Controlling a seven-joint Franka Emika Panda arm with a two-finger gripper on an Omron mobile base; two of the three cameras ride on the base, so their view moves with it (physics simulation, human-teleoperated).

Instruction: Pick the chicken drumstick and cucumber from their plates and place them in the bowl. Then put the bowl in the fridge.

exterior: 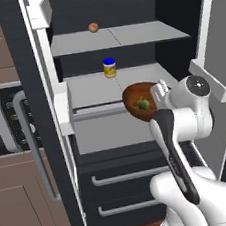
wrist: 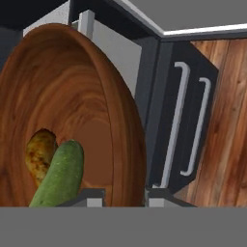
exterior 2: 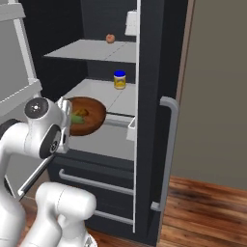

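Before the open fridge (exterior: 53, 143), the bowl (exterior: 136, 98) is held tilted on its rim by the gripper (wrist: 124, 195), whose jaws are clamped on that rim. Inside the bowl lie the cucumber (wrist: 60, 176) and the chicken drumstick (wrist: 39, 157) — touching, side by side. On the shelves behind are seen a yellow jar (exterior: 109, 68) and — higher up — a small round fruit (exterior: 93, 27).
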